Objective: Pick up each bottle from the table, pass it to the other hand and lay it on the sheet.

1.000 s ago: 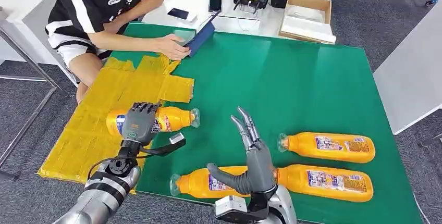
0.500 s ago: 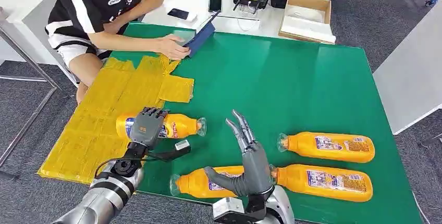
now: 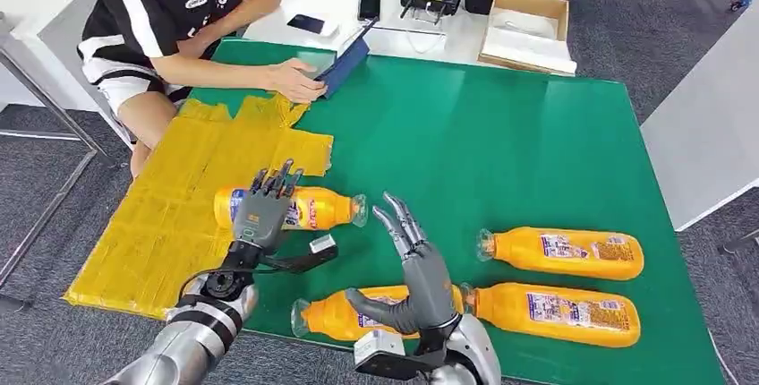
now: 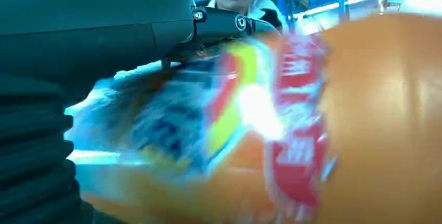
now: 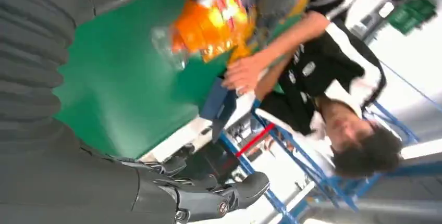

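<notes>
Left hand (image 3: 265, 215) is letting go of orange plastic juice bottle (image 3: 315, 209), cap toward 3 o'clock; right hand (image 3: 413, 264) open, empty. Three similar bottles (image 3: 562, 252) lie on green table (image 3: 501, 143); yellow sheet (image 3: 179, 206) at 9 o'clock.

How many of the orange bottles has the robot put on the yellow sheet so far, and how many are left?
None rest on the yellow sheet on their own yet. The left hand is letting go of one bottle at the sheet's edge, cap pointing toward the open right hand. Three bottles are left lying on the green table: near bottle, far right bottle and near right bottle.
</notes>
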